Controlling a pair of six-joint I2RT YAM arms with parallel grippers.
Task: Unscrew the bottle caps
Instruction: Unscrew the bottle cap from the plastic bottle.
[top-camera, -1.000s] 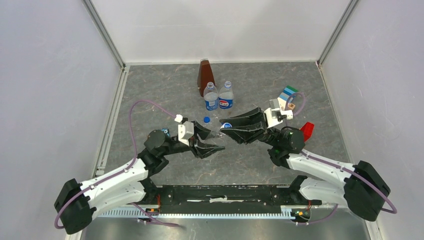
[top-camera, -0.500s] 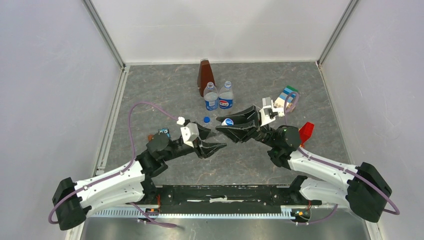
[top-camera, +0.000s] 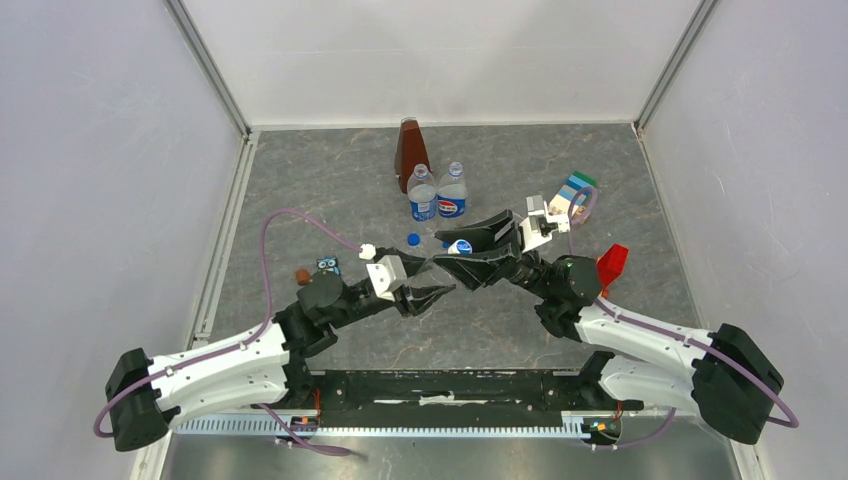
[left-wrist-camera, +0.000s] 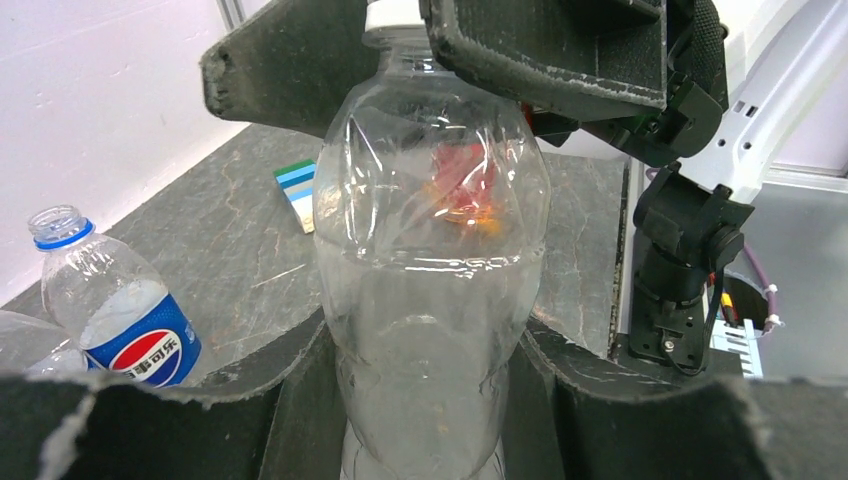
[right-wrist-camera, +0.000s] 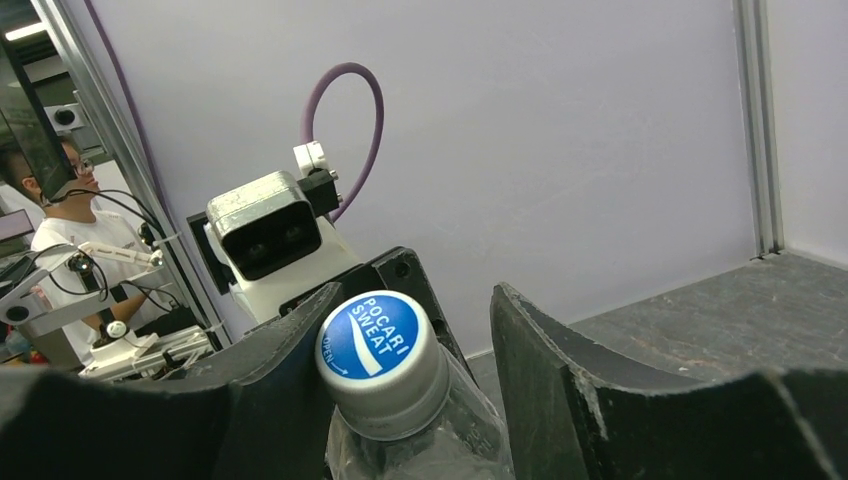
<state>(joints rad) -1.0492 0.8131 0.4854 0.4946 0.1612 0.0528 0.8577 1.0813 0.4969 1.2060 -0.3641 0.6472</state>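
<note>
Item, held: left fingers (left-wrist-camera: 250, 410) closed on the lower body of the unlabelled bottle (left-wrist-camera: 430, 250), one pad pressed to each side; clear thin wall, creased above the grip, part-filled with clear liquid, lifted off the desk (top-camera: 330, 180). Item, loose: two blue caps (top-camera: 413, 239) lying on the desk just in front of two labelled bottles (top-camera: 437, 200), which stand side by side at the back; the one in the left wrist view has a bare neck. Item, pending: white cap (right-wrist-camera: 378, 345) with blue mark, seated on the held bottle's neck, not yet off. Right fingers (right-wrist-camera: 600, 400) parted and straddling that cap, one touching or nearly touching it, the other apart from it with a plain gap; holding nothing. Hazards, judged: a twist begun before these fingers close would slide round the cap; an off-centre closure would push the neck sideways in the left grip; a harder squeeze could buckle the wall and spill liquid once the cap loosens
</note>
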